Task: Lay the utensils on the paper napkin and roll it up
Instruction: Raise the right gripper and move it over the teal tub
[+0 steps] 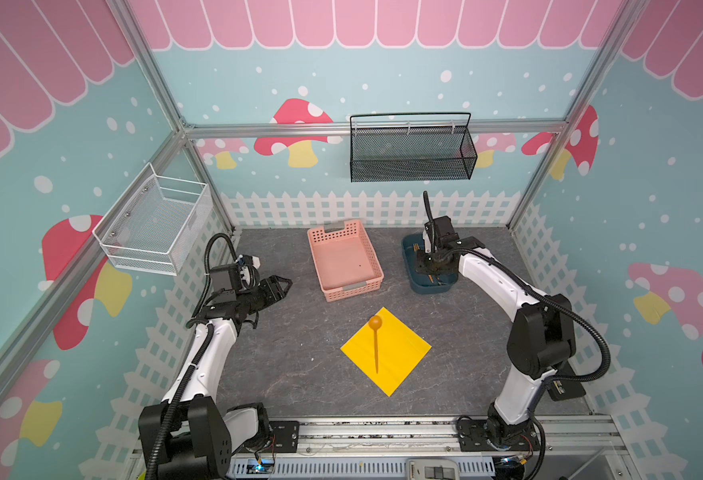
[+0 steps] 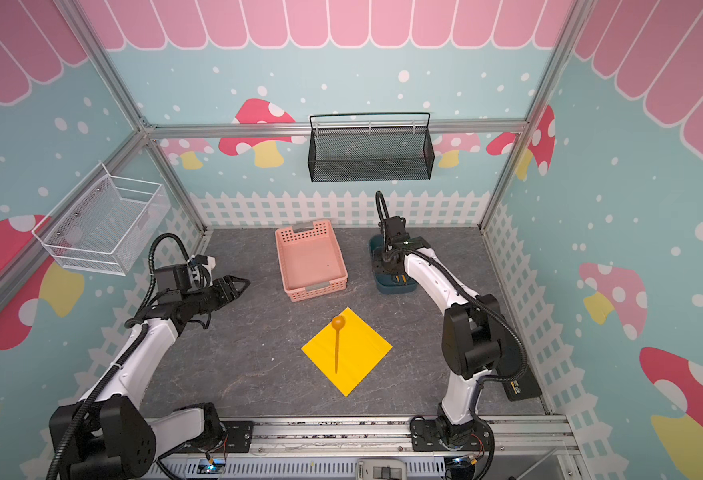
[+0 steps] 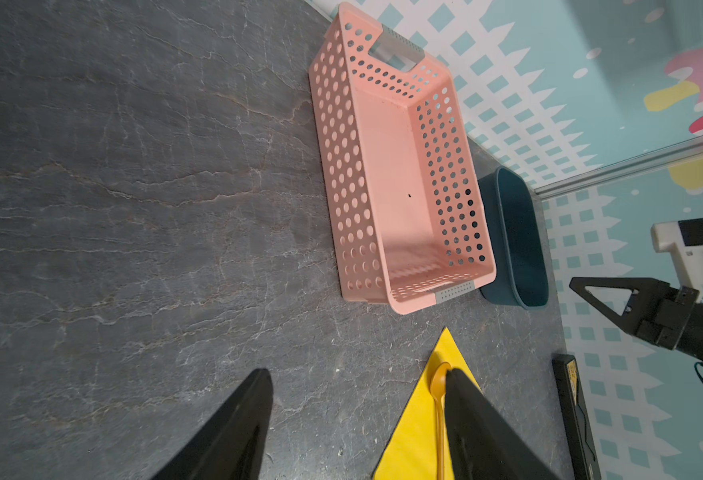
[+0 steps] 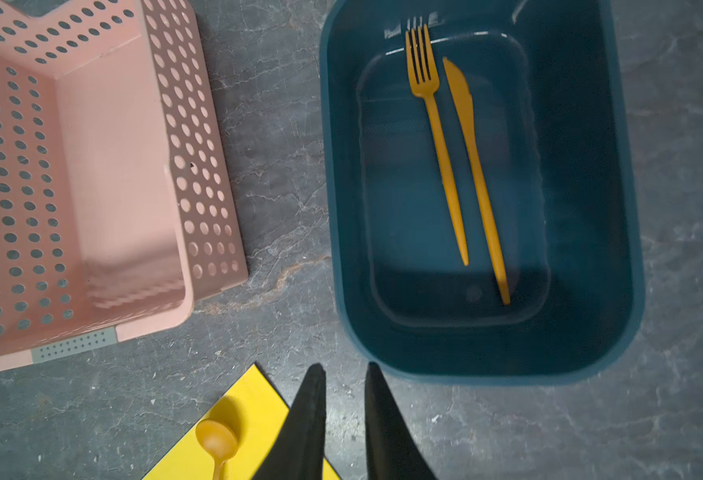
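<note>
Right tool (image 4: 345, 368): jaws narrowly apart, empty, over blue tub (image 4: 591, 166).
Left tool (image 3: 357, 374): jaws apart, empty.
Risk: fork (image 4: 437, 137) and knife (image 4: 472, 166) lie side by side; one pinch may drag both.

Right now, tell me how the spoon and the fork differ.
The spoon lies on the yellow napkin; the fork lies in the dark blue tub. The spoon ends in a round bowl, the fork in tines. The spoon lies alone; the fork has the knife beside it. Both are slim and orange.
</note>
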Available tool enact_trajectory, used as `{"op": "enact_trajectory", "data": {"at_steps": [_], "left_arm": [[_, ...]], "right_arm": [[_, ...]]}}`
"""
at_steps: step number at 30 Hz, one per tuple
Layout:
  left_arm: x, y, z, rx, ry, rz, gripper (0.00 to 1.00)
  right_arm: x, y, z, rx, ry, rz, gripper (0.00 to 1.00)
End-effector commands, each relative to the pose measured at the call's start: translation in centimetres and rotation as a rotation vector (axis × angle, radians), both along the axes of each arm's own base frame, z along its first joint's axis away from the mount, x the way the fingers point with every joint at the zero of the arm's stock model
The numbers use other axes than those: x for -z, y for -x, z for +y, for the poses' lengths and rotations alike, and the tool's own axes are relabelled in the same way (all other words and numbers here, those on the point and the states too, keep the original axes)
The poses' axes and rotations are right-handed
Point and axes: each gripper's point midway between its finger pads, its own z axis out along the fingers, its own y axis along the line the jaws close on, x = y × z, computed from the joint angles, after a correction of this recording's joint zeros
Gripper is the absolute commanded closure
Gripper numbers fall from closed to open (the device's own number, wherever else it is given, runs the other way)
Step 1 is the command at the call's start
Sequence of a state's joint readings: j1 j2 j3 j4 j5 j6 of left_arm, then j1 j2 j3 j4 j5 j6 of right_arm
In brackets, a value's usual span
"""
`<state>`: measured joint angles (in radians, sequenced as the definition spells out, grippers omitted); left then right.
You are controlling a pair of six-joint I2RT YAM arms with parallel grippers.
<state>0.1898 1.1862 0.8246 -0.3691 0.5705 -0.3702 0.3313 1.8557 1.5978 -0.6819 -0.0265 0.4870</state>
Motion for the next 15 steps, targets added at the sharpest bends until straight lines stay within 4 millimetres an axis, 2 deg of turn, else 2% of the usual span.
{"op": "enact_trajectory", "data": {"at_steps": [1, 10, 15], "left_arm": [[-0.1, -0.2, 0.7, -0.016, -0.032, -0.01, 0.32], [0.3, -0.2, 1.1, -0.027, -0.054, 0.0, 0.32], [0.7, -0.3, 1.3, -0.029, -0.06, 0.015, 0.32]], "right_arm": [[2.2, -1.0, -0.4, -0.087, 0.038, 0.062, 0.81], [4.6, -7.0, -2.7, -0.115, 0.093, 0.071, 0.85], [6.5, -9.4, -3.9, -0.112, 0.144, 0.08, 0.86]]}}
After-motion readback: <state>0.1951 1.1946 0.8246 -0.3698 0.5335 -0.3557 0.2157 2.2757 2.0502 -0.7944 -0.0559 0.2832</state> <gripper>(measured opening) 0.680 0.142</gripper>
